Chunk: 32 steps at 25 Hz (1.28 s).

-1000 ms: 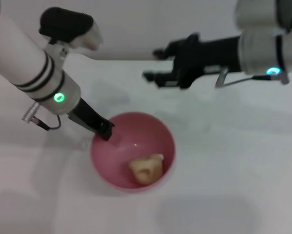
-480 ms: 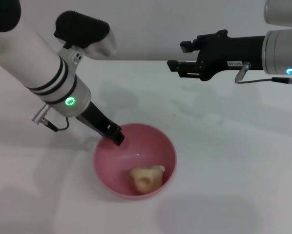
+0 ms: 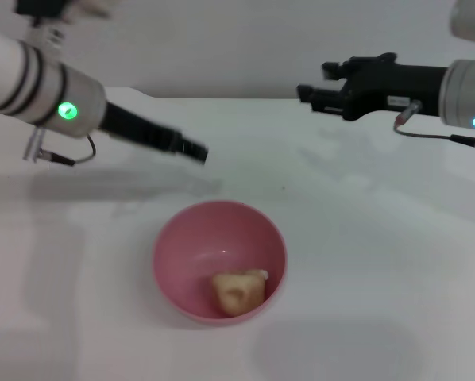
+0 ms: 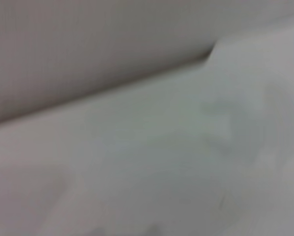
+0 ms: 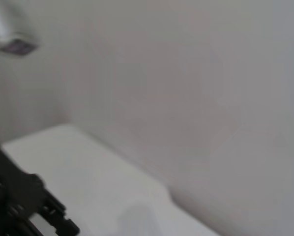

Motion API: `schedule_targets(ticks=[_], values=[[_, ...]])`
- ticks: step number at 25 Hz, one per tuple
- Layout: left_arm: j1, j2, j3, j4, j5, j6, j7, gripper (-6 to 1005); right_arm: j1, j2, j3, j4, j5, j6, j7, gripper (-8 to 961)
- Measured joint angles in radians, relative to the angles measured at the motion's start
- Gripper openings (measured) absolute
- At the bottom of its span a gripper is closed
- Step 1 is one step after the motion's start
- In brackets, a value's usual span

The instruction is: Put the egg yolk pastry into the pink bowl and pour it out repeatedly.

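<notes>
Since the earlier frames the left tool (image 3: 194,150) has been lifted off the rim of the pink bowl (image 3: 191,238) and drawn back toward the left; whether it is parted cannot be told, and nothing is held. A plain white counter (image 3: 364,262) is seen against a pale wall, with open space all around the bowl. At the far right the right tool (image 3: 313,93) is held above the counter, slightly parted and empty. The egg yolk pastry (image 3: 237,291), a pale tan lump, lies inside the bowl at its near side.

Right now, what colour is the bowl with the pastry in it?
Plain pink bowl, inside and out; the head view shows it best.
</notes>
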Motion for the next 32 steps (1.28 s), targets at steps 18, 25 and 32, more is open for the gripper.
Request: schedule_targets(ticks=[18,25,32], values=[[0.341,-0.005,-0.778,-0.443,-1.056,-0.071,1.232,730,-0.036,-0.018,0.512,0.872,1.161,-0.153,-0.379,535],[0.373,-0.016,-0.889,-0.687,-1.078,-0.054,2.071,727,-0.009,0.008,0.542,1.051,1.202,-0.274,-1.123,535],[0.385,-0.020,-1.041,-0.858,-1.063,-0.095,2.540,725,0.106,0.014,0.695,1.427,1.329,-0.466,-1.891,535]])
